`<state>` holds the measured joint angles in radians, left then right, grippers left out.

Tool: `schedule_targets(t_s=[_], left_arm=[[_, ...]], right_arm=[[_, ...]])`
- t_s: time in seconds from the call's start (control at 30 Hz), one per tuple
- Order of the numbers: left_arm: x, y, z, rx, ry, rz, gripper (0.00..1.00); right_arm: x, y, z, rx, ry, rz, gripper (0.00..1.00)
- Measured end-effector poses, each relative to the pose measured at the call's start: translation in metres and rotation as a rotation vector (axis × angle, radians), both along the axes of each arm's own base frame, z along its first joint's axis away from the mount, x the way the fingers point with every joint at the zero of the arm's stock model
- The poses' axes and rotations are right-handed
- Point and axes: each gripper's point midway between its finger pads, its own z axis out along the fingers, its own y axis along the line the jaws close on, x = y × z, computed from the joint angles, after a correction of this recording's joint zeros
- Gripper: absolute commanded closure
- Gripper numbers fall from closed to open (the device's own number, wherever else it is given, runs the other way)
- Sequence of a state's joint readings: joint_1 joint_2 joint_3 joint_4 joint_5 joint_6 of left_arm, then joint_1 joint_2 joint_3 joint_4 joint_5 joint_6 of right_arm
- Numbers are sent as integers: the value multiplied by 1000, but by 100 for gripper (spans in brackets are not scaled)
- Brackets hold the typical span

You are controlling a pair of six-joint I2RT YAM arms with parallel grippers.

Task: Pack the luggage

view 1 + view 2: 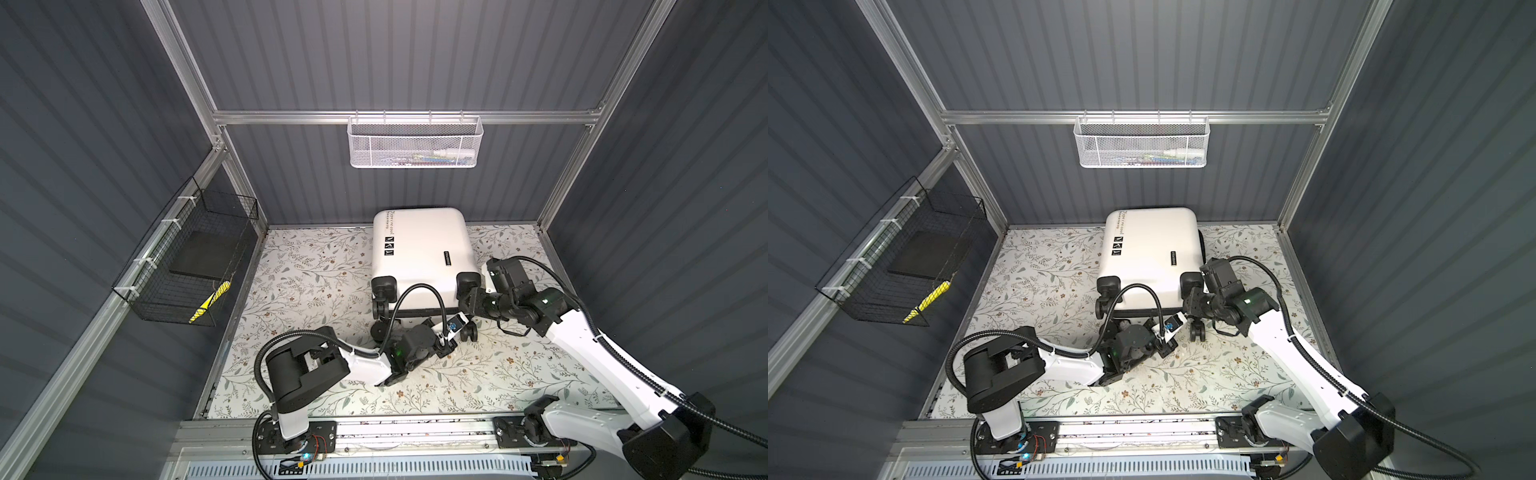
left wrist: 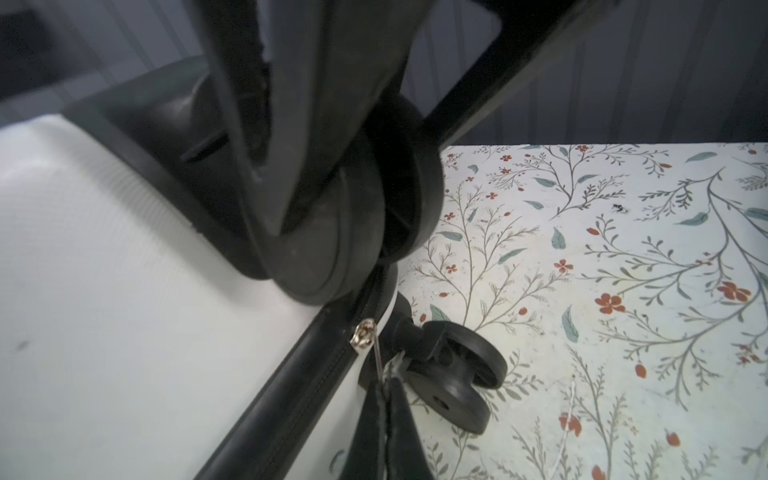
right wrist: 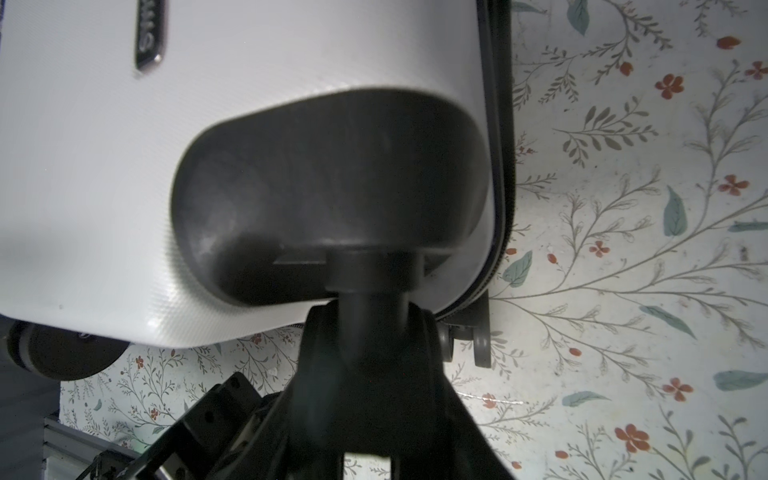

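The luggage, a white hard-shell case, lies closed and flat at the back middle of the table, with its black wheels facing the front. My left gripper is low by the case's near right corner. It is shut on a thin pull hanging from the silver zipper slider on the black seam. My right gripper is shut on the upper right wheel, its fingers on either side of the caster. The lower right wheel stands free on the table.
A floral cover lies over the table. A white mesh basket with small items hangs on the back rail. A black wire basket on the left wall holds a dark pad and a yellow item. Metal frame posts stand at the corners.
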<state>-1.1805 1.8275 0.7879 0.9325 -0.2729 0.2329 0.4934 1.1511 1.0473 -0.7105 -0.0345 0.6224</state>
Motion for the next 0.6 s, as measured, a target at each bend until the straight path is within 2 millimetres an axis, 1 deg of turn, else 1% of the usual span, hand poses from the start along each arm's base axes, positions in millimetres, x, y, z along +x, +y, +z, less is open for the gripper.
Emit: schedule_targets(t_s=[0.1,0.17,0.23,0.33,0.4,0.47,0.53,0.6], left_arm=[[1,-8,-1,-30,-8,11,100],[1,-9,-1,-53,-9,23,100],[1,-8,1,-72,-10,38,100],[-1,-4,1,-87,-16,50,100],[-3,-2,-1,-88,-16,51,100],[-7,0,-4,-83,-15,48,100],[-11,2,-5,-81,-14,42,100],[-15,3,-3,-83,-14,32,100]], right_arm=[[0,0,0,2,1,-1,100],[0,0,0,2,1,-1,85],[0,0,0,5,2,0,65],[-1,2,2,29,9,12,50],[-1,2,5,51,2,26,44],[3,0,15,80,-29,28,40],[7,-7,30,114,-80,17,37],[9,-18,44,139,-129,-8,36]])
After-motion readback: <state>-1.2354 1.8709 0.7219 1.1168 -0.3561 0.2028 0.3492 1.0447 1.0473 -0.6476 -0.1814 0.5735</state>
